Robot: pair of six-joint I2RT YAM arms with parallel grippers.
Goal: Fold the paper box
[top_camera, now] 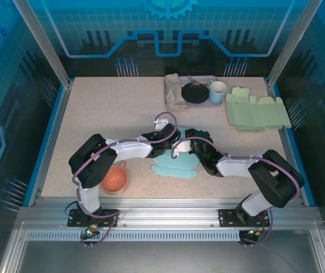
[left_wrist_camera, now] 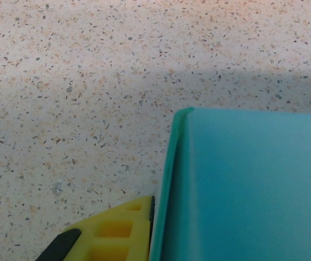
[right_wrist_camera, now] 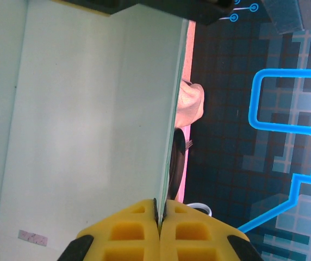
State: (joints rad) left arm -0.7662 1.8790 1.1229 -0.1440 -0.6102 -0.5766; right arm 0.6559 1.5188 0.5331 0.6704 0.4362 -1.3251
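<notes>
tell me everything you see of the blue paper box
The paper box is a light teal card cutout, mostly unfolded, rounded flaps lying flat on the speckled table between the arms. One panel stands raised, creased along its edge. The right gripper pinches a panel edge-on between its yellow pads; a yellow finger of the left gripper sits beside the raised panel.
</notes>
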